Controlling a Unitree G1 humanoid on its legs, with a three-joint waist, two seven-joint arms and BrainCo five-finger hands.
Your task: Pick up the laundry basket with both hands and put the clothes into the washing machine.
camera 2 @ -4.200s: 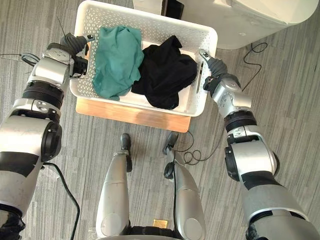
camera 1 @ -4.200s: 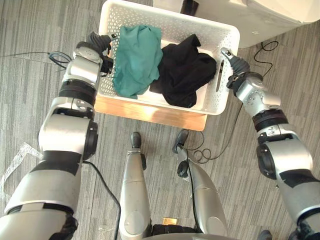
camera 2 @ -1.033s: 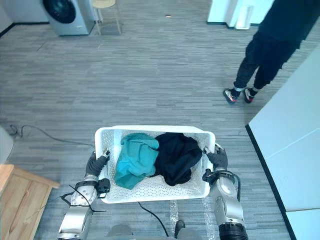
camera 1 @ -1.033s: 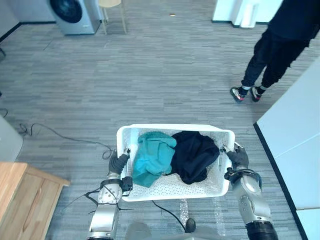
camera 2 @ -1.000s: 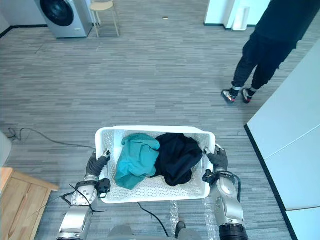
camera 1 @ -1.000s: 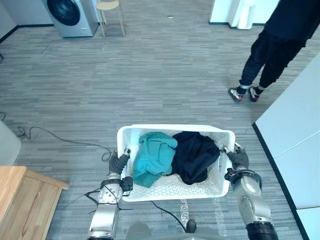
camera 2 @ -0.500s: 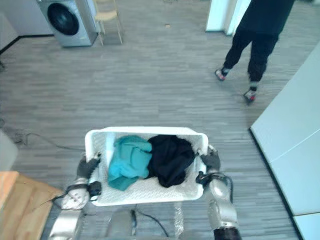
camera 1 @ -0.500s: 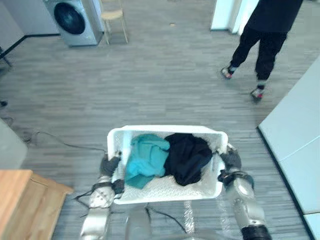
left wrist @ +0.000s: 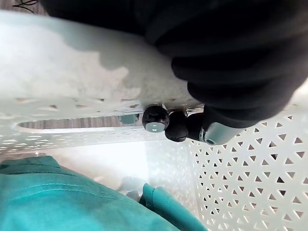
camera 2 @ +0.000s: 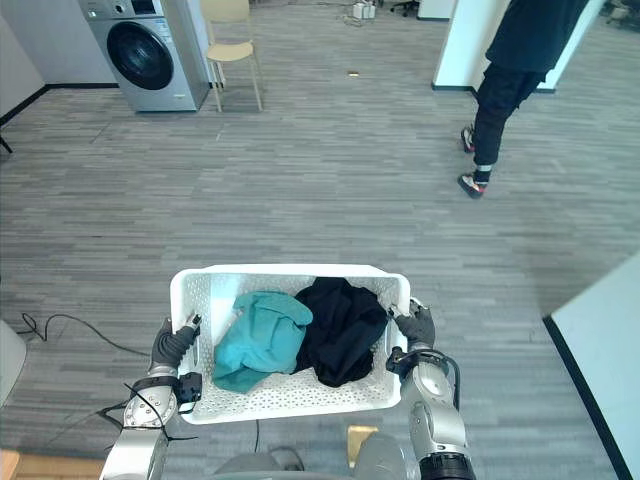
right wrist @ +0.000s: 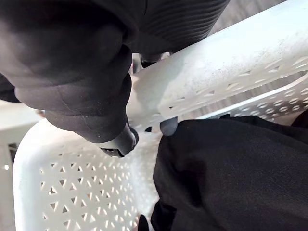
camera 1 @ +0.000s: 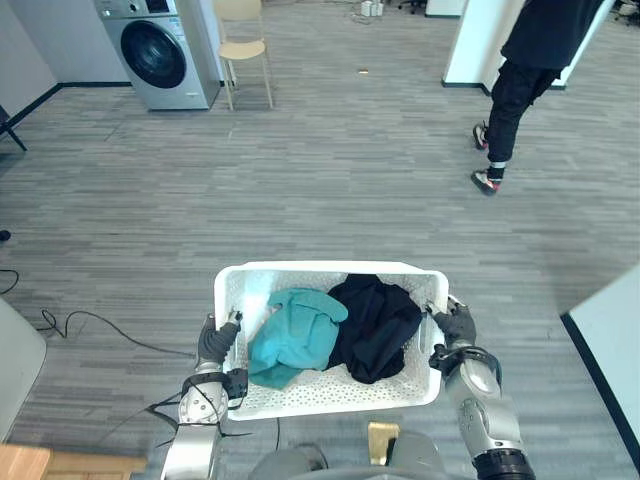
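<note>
Laundry basket hangs between our two hands, close in front of us and, as far as we can judge, clear of the floor. Our left hand curls round the rim at the basket's left short end, with its dark fingertips hooked beneath it. Our right hand wraps the rim at the right short end in the same way.

Inside, a teal garment lies in the left half and a black garment in the right half, touching in the middle. We judge the perforated plastic stiff and light and the cloth soft and loose. That makes the rim at the short ends the sound hold, and level carrying matters.

Farther off, a person is at the far right. The washing machine sits at the far left with a chair just beside it.
</note>
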